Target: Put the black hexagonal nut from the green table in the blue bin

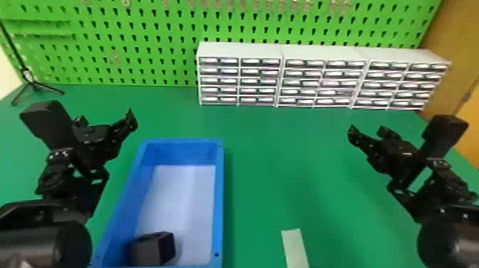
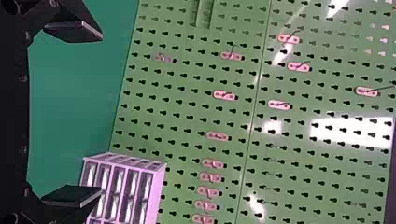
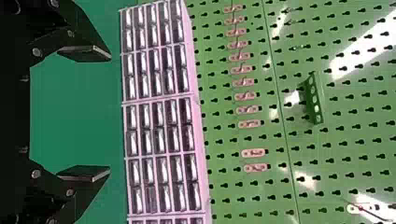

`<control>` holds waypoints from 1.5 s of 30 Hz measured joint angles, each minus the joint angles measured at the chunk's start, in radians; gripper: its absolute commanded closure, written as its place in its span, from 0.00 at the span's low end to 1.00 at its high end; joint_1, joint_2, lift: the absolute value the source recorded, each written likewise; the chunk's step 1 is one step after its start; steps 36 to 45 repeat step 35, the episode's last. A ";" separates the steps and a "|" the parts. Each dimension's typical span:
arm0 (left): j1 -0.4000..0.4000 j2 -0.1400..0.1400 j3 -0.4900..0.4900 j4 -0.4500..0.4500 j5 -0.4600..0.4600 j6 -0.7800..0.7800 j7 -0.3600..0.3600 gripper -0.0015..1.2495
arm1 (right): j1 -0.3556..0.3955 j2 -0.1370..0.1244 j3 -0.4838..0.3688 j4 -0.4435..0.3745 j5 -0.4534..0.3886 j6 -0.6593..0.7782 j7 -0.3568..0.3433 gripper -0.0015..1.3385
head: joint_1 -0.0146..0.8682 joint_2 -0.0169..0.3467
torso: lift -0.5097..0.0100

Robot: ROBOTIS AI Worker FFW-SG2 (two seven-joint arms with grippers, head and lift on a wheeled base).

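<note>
The black hexagonal nut (image 1: pixel 153 248) lies inside the blue bin (image 1: pixel 219 199), at its near left corner on the pale floor. My left gripper (image 1: pixel 107 119) is held above the table, just left of the bin's far end, with nothing between its fingers. In the left wrist view the left gripper (image 2: pixel 98 114) has its two fingers wide apart. Off to the right over the green table (image 1: pixel 271 171) is my right gripper (image 1: pixel 367 132), empty too. The right gripper (image 3: pixel 110 112) in the right wrist view shows a broad gap between its fingertips.
A white drawer cabinet (image 1: pixel 278 76) stands at the table's back, against the green pegboard (image 1: pixel 142 46). A pale strip (image 1: pixel 295 247) lies on the table near the front, right of the bin. A small black tripod (image 1: pixel 34 83) stands at the back left.
</note>
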 measured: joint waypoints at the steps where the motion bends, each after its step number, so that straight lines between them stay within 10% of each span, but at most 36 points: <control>1: 0.000 0.000 -0.001 0.000 0.000 0.000 0.000 0.10 | 0.000 -0.001 0.000 0.000 0.000 0.000 0.000 0.31 | 0.80 0.07 | 0.79; 45: -0.001 0.000 -0.004 0.005 0.006 -0.008 0.000 0.10 | -0.002 0.001 0.006 0.009 0.000 0.000 -0.001 0.31 | 0.80 0.07 | 0.79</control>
